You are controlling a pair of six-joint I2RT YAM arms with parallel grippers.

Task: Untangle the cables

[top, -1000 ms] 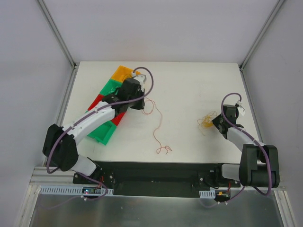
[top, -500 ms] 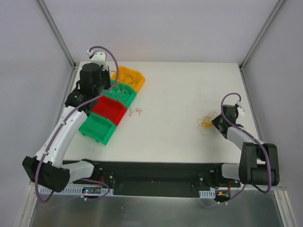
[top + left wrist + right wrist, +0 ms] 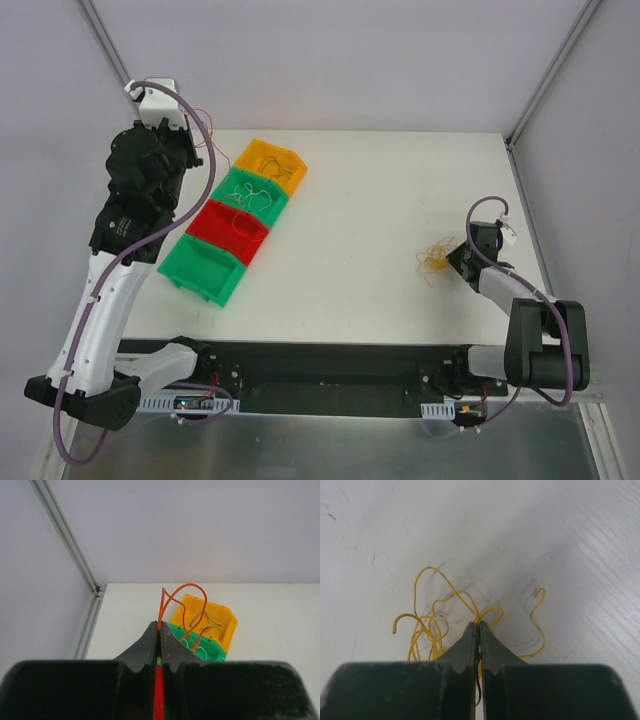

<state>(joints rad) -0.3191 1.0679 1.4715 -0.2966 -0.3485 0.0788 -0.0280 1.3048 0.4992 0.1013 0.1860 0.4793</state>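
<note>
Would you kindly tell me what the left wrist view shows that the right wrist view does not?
Only the left wrist view: the left gripper pinching a looped orange wire, with the yellow bin and green bin beyond it. Only the right wrist view: the right gripper pinching a clump of yellow wires lying on the table. Both: shut jaws holding thin wire, with the table behind.

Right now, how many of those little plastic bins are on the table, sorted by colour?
Yellow-orange bin: 1
Green: 2, the far green bin and the near green bin
Red bin: 1
Total: 4
</note>
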